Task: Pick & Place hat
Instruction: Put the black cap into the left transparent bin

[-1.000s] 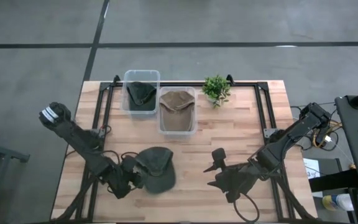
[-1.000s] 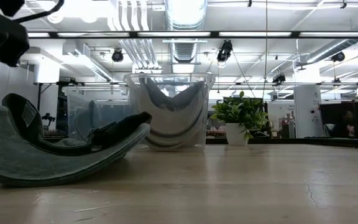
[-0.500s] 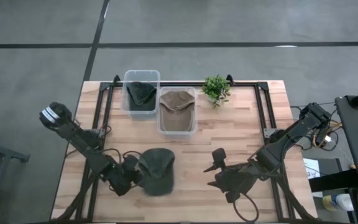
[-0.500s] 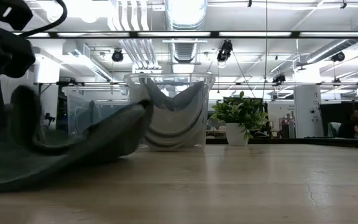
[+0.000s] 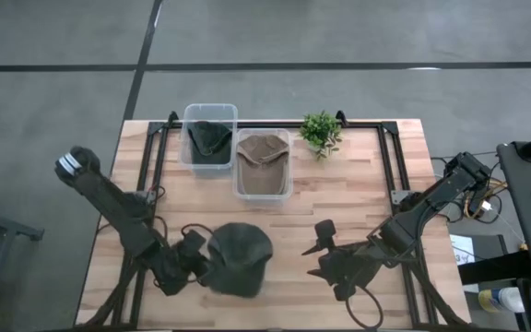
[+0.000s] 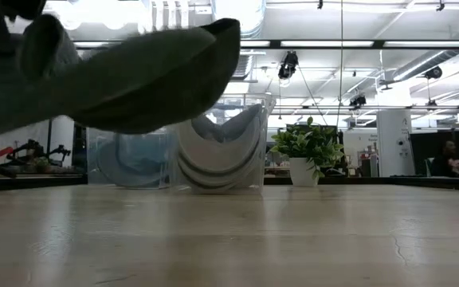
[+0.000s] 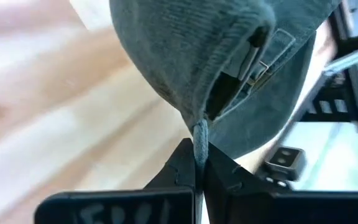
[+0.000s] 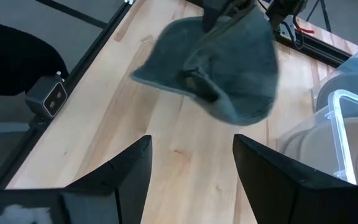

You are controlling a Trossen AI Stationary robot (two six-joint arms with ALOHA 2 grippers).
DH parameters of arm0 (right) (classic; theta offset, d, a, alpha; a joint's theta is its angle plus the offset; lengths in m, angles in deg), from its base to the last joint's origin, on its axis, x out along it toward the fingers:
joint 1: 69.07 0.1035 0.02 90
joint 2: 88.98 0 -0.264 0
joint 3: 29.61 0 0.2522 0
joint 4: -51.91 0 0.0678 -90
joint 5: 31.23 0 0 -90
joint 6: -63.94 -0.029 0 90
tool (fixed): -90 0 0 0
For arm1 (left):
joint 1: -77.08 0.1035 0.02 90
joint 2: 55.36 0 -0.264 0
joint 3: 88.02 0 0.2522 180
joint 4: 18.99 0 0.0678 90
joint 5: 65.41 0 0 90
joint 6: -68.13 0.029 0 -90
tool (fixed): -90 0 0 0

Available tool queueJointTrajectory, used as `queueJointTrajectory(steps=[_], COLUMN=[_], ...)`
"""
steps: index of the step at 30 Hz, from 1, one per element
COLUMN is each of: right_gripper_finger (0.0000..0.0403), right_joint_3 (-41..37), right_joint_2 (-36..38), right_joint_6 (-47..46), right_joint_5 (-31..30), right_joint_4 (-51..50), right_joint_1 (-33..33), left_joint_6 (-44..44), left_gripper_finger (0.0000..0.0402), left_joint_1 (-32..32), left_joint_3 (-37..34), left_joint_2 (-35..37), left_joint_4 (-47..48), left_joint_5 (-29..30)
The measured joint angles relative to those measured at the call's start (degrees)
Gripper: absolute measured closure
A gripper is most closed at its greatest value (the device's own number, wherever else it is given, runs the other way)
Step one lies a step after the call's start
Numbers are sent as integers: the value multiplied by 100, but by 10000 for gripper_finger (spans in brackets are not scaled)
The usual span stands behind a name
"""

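Note:
A dark grey-green hat [image 5: 240,259], a cap with a strap and buckle [image 7: 255,64] at its back, hangs above the near left part of the table. My left gripper [image 5: 201,267] is shut on it. The low view shows the hat [image 6: 118,68] well above the wood, and the right wrist view shows it [image 8: 225,68] from the side. To its right, my right gripper [image 5: 315,252] rests open near the table's near edge, its fingers [image 8: 132,165] pointing toward the hat and touching nothing. My left gripper pinches a thin fold of the hat's back edge [image 7: 199,135], beside the strap opening, between its two fingertips. The fingers reach in from the table's left, slanting steeply down. The hat stretches away from them toward the right, lifted clear of the table.
Two clear bins stand at the far middle: one [image 5: 209,136] holds a dark cap, the other [image 5: 264,164] a tan cap. A small potted plant [image 5: 321,132] stands to their right. Black rails [image 5: 390,161] run along the table's sides. Bare wood lies between the grippers.
My left gripper has taken hold of the hat, which lay on the table a second ago, first squashing it and then raising it. The hat now hangs clear of the wood, a little nearer the table's near edge.

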State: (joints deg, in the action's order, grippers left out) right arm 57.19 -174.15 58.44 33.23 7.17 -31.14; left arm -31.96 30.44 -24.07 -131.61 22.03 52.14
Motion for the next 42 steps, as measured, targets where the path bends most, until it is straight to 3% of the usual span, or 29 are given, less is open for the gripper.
queueJointTrajectory(steps=[5,14,21,32,42], right_gripper_finger=[184,184,184,184,184], right_joint_3=[0,0,0,-190,-199], right_joint_2=[0,-4,-4,-4,-4], right_joint_6=[-54,-54,-53,42,-9], right_joint_5=[0,-2,-4,-13,-13], right_joint_4=[0,7,73,313,351], right_joint_1=[0,0,0,-7,-13], left_joint_6=[57,24,486,2282,4930], left_gripper_finger=[396,396,396,397,397], left_joint_1=[0,86,697,3063,5754], left_joint_3=[537,1550,2246,2801,2935], left_joint_2=[357,1287,1791,2130,1979], left_joint_4=[1465,3800,5146,5881,4823], left_joint_5=[429,1953,2938,3010,1893])
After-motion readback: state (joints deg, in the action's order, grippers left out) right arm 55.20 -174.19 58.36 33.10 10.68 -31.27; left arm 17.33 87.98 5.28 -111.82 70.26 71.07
